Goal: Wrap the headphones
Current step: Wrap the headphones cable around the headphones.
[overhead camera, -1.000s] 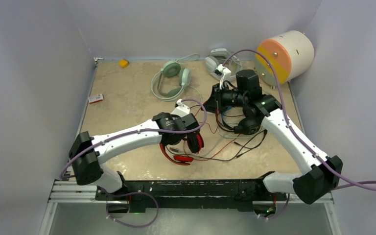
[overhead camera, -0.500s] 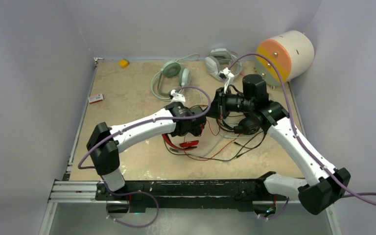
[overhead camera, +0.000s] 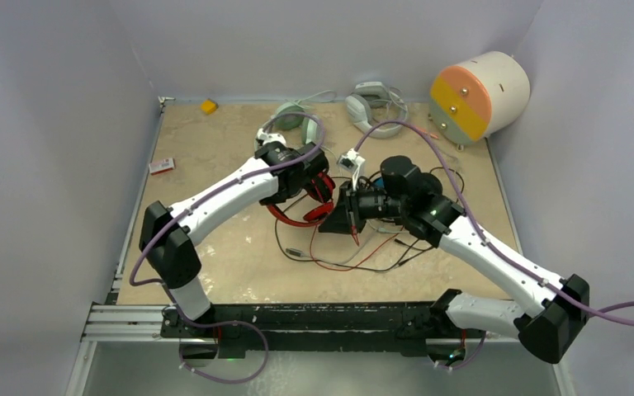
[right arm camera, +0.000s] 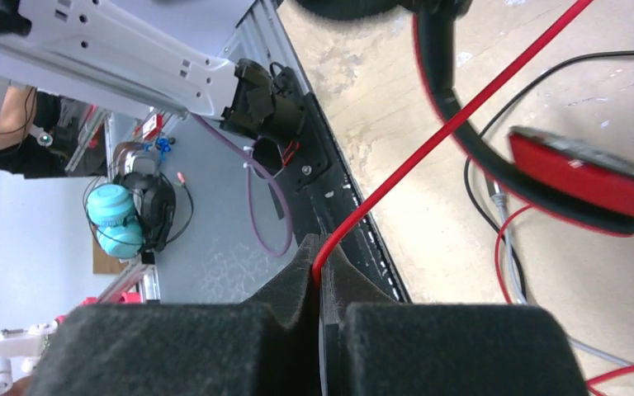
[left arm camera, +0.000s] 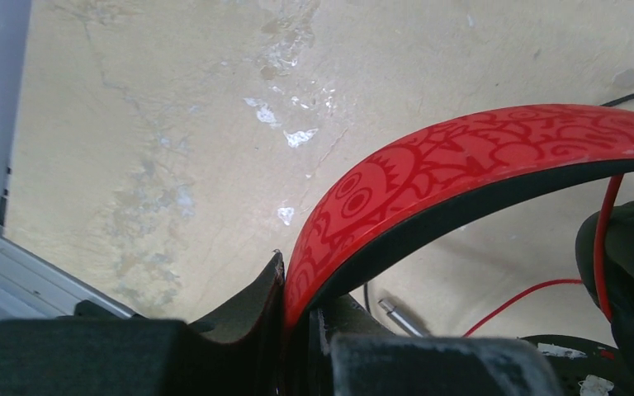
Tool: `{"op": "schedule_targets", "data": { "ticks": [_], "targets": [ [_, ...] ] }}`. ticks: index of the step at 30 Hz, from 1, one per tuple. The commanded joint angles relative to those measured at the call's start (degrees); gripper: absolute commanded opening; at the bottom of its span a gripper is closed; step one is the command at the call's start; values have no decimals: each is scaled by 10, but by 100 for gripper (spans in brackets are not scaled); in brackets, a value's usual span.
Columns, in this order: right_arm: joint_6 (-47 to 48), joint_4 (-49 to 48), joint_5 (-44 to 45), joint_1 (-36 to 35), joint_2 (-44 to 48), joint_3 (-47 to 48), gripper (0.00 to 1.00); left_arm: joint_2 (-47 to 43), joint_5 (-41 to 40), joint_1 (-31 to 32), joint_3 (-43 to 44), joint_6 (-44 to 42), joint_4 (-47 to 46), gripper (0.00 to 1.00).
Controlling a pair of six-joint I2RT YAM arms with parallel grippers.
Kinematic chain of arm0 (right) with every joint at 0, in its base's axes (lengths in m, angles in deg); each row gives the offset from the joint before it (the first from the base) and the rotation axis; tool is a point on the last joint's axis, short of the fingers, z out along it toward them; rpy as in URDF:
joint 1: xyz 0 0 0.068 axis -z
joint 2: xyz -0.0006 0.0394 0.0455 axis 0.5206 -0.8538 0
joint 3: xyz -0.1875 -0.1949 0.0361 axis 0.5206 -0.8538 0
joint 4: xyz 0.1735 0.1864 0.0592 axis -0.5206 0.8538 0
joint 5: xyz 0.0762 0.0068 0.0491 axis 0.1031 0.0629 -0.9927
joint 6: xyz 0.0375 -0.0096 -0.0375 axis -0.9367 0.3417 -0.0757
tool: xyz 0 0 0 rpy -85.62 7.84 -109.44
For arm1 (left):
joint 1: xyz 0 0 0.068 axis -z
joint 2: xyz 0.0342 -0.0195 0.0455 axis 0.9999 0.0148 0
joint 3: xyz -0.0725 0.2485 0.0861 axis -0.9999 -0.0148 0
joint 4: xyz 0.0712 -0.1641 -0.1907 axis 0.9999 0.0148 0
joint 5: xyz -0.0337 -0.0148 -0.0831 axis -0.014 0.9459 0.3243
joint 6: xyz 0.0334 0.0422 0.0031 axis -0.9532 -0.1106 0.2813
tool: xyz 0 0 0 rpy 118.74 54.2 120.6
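Left wrist view: the left gripper (left arm camera: 297, 301) is pressed together on the red patterned headband (left arm camera: 479, 157) of the red-and-black headset (overhead camera: 301, 216). The band is clamped edge-on between the pads, near the middle of its arc.

Right wrist view: the right gripper (right arm camera: 320, 264) pinches the red cable (right arm camera: 454, 124). The cable runs in a straight, taut line from the jaws up toward the headset, passing a red ear cup (right arm camera: 578, 177).

Step in hand, as judged: winding the cable onto the headset.

1. Use the left gripper as the fixed anchor. Do not let the band rotate between the pads.
2. Carry the right gripper round the band in even loops, under light tension only. A hard pull could drag the thin band out of its edge-on clamp.
3. Lay each turn just beside the previous one, so the coil does not slip.
4. Stay above the loose black cables (overhead camera: 396, 264) on the table (overhead camera: 215, 165). From overhead it cannot be told whether the red cable is free of them, so a snag is possible.

Position: in the top view the headset sits near the middle of the table. Its band is in the left gripper, and the right gripper is just beside it on the right. A short run of cable joins the two.
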Motion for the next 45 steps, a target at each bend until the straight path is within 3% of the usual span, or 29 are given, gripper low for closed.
{"op": "schedule_targets", "data": {
  "ticks": [1,14,23,36,45],
  "targets": [
    [-35,-62,-3,-26,-1,-37,0,-11,19,-45,39,40,-31,0],
    [-85,-174,30,-61,-22,-138,0,-138,111,-134,-39,37,-176,0],
    [-90,-217,35,-66,-45,-178,0,-161,206,-188,-45,-13,-219,0],
    [-94,-223,23,-75,-21,-247,0,-156,186,-275,-33,-56,-228,0],
    [-69,-195,21,-126,-28,-241,0,-161,197,-306,-37,-66,-282,0]
  ]
}}
